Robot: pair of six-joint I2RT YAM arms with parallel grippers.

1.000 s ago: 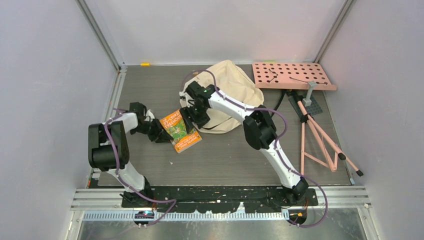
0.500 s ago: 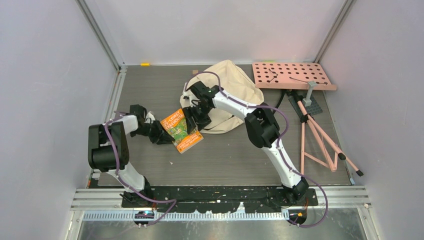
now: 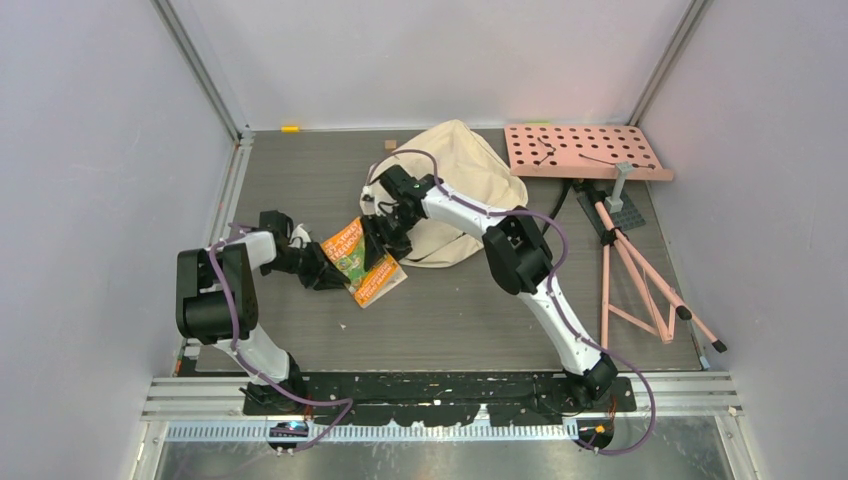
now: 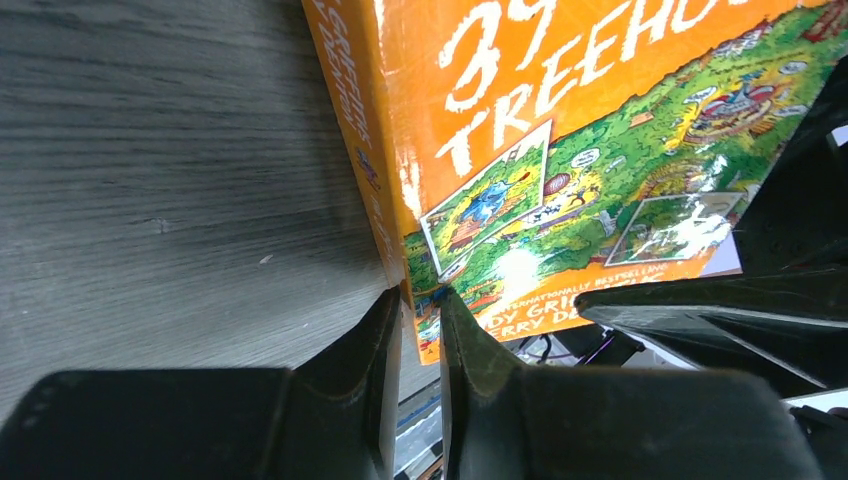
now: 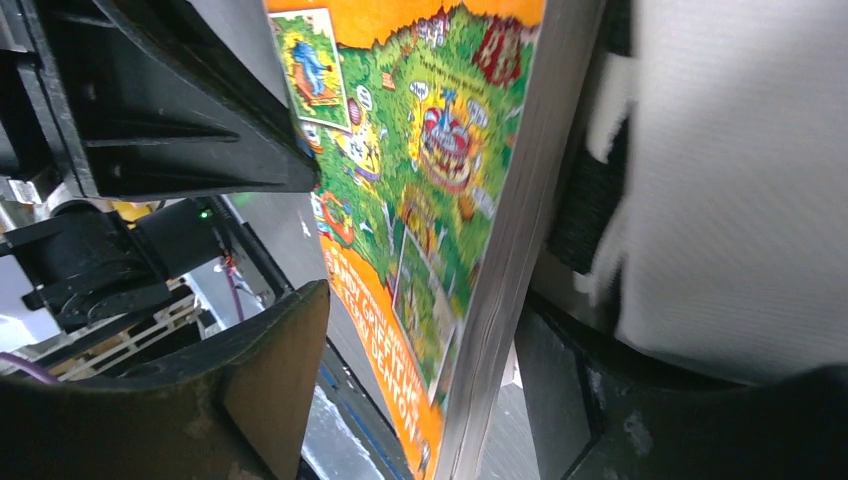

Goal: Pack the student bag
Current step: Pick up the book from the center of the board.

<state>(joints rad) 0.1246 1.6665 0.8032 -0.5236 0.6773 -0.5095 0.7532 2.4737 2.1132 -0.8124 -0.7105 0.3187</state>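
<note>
Near-left on the tabletop (image 3: 450,320), the left pincer (image 4: 420,310) is clenched on the book (image 4: 600,150) at a corner by the spine. Cover reads "39" and "TREEHOU…", white on orange, rest cropped. Author lines lower down are too cut off to read. We see the book's long axis run roughly near-to-far, angled a bit. Further on, the right pincer (image 5: 420,315) straddles its far edge w/ jaws spread, not gripping. Just behind & right of that lies the student bag (image 3: 470,180), so the right arm is nearer. We judge the book must travel far-right into it. Bag opening isn't visible.
</note>
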